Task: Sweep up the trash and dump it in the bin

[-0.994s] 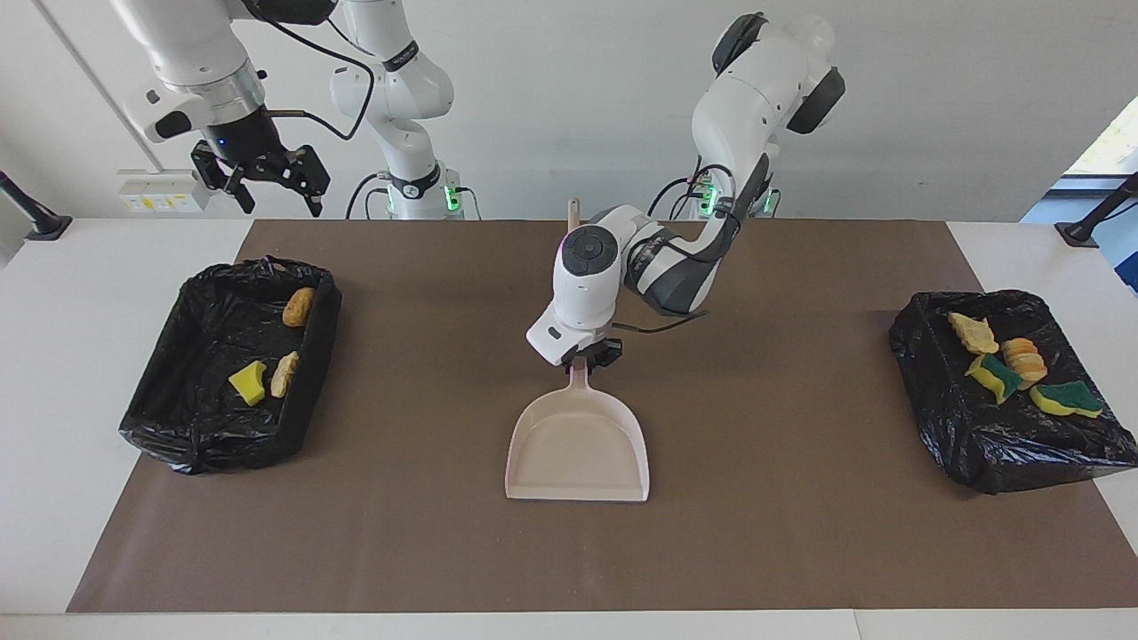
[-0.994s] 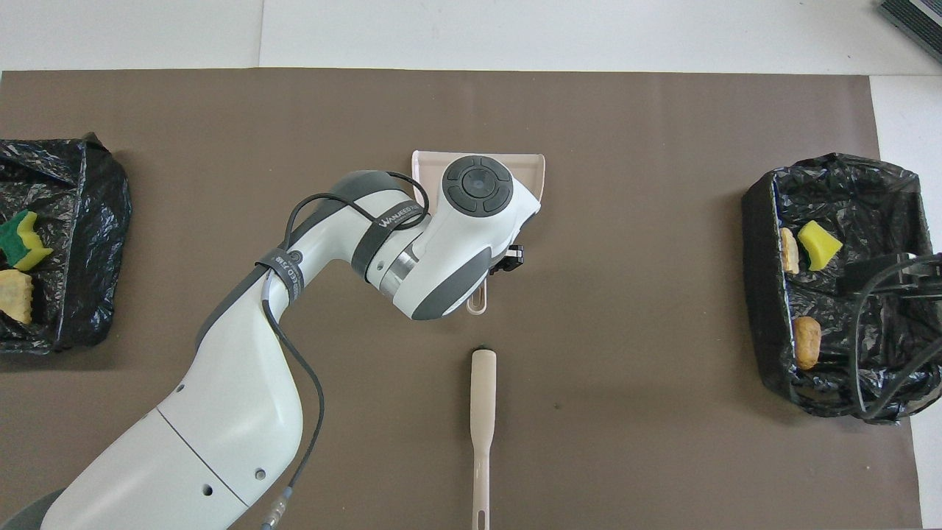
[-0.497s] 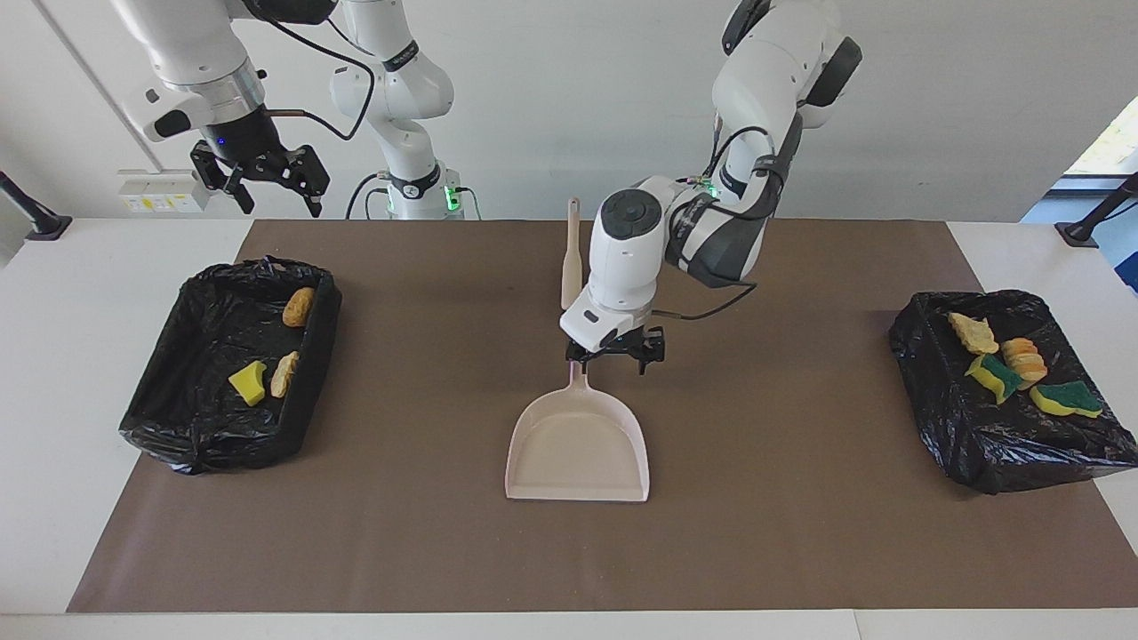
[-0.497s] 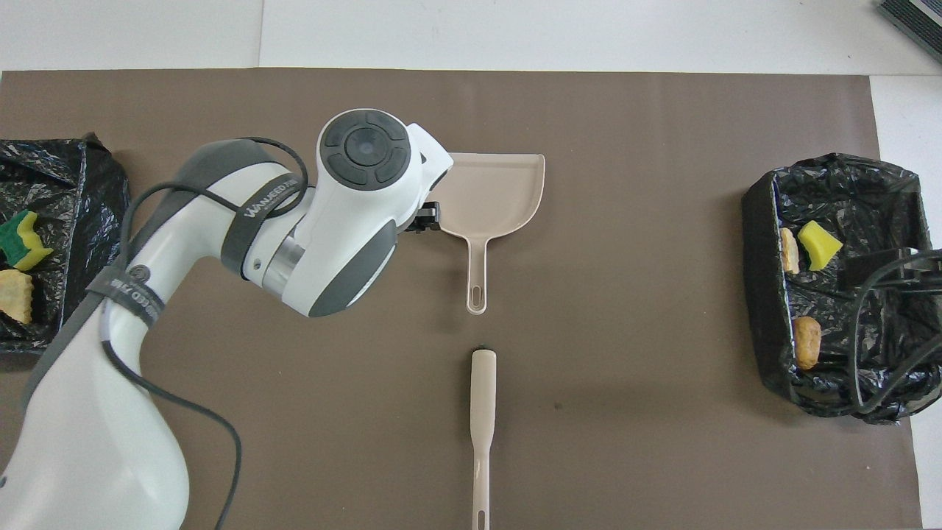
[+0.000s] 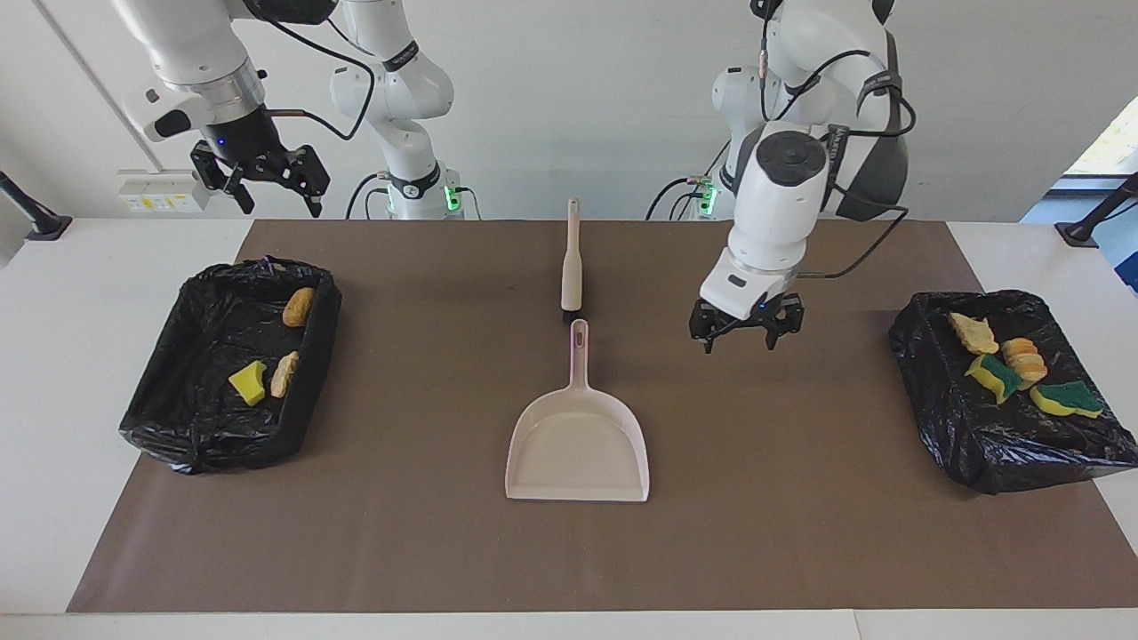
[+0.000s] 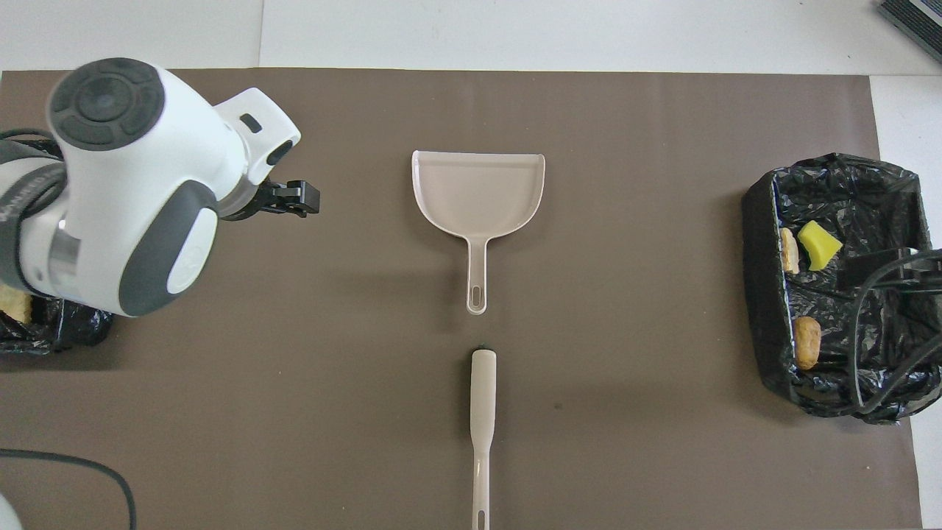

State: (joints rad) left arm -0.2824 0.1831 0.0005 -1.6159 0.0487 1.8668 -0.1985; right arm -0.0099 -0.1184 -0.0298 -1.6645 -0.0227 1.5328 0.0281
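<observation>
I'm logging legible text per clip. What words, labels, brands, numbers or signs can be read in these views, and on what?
None can be read.
White left arm: lettering on its dark strap is cut off by the overhead view's edge, not readable.
Beige plastic dustpan, beige brush, black-lined trash bins, brown table mat: no print visible.
White box by the wall: yellow marks too small to read.

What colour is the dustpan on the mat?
Beige, the dustpan is plain with no pattern; clearest in the overhead view.

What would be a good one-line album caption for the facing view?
Sweeping done: dustpan and brush lie mid-mat, trash in both black bins, open left gripper and right gripper raised.
</observation>
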